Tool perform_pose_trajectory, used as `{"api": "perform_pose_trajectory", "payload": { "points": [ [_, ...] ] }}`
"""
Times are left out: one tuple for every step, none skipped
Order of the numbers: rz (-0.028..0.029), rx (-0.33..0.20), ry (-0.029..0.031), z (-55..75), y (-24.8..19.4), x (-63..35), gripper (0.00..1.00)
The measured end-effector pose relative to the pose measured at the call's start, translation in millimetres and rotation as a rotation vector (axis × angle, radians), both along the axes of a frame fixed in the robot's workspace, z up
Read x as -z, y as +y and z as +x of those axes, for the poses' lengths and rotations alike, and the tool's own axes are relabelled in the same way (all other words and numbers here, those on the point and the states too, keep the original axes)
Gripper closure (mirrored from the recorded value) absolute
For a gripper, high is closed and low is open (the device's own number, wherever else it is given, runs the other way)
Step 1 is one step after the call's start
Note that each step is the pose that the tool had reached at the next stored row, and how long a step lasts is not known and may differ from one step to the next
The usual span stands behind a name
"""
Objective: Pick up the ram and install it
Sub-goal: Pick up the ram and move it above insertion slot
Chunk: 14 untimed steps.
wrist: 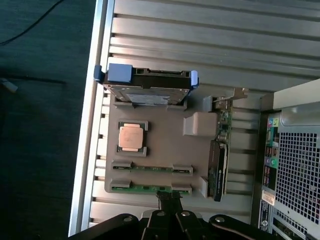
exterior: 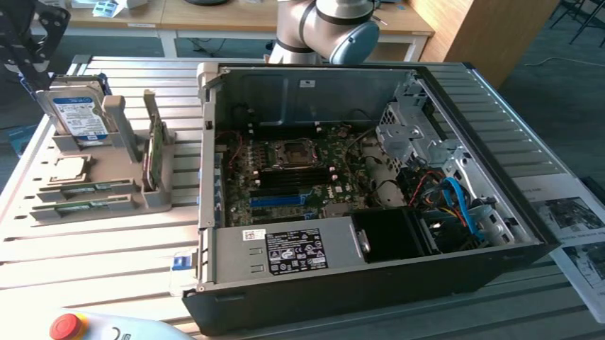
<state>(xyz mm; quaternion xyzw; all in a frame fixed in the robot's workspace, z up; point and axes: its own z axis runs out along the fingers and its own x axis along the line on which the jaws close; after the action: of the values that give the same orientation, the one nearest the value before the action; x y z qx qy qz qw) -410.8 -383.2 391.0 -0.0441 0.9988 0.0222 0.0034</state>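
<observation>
Pressed together, the hand (wrist: 170, 197) hangs above the ram (wrist: 150, 189) standing on edge in the grey tray (wrist: 165, 145).

1. table (exterior: 95, 262): ribbed metal slats, pale, brushed sheen.
2. holder (wrist: 165, 145): grey-beige plastic, matt, smooth.
3. hard drive (exterior: 78, 117): bare metal body, glossy blue-white label.
4. chip (wrist: 132, 137): metal lid, coppery shine.
5. ram (wrist: 145, 188): green circuit board, dull finish.
6. computer case (exterior: 378, 297): black and matt outside, bare grey sheet metal inside.
7. gripper (wrist: 169, 196): black, matt, faint glints on the edges.
8. arm (exterior: 331, 21): smooth silver-grey shell, soft gloss.
9. sheets (exterior: 577, 219): printed paper, flat, no shine.
</observation>
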Motion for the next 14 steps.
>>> {"api": "perform_pose_trajectory", "payload": {
  "points": [
    [0.0000,-0.011,0.0000,0.0,0.0,0.0,0.89],
    [0.0000,-0.023,0.0000,0.0,0.0,0.0,0.89],
    [0.0001,-0.034,0.0000,0.0,0.0,0.0,0.89],
    [0.0000,-0.045,0.0000,0.0,0.0,0.0,0.89],
    [0.0001,-0.055,0.0000,0.0,0.0,0.0,0.89],
    [0.0001,-0.066,0.0000,0.0,0.0,0.0,0.89],
    [0.0000,-0.076,0.0000,0.0,0.0,0.0,0.89],
    [0.0000,-0.087,0.0000,0.0,0.0,0.0,0.89],
    [0.0000,-0.097,0.0000,0.0,0.0,0.0,0.89],
    [0.0000,-0.108,0.0000,0.0,0.0,0.0,0.89],
    [0.0000,-0.118,0.0000,0.0,0.0,0.0,0.89],
    [0.0000,-0.128,0.0000,0.0,0.0,0.0,0.89],
    [0.0000,-0.139,0.0000,0.0,0.0,0.0,0.89],
    [0.0000,-0.150,-0.0001,0.0,0.0,0.0,0.89]
  ]
}}
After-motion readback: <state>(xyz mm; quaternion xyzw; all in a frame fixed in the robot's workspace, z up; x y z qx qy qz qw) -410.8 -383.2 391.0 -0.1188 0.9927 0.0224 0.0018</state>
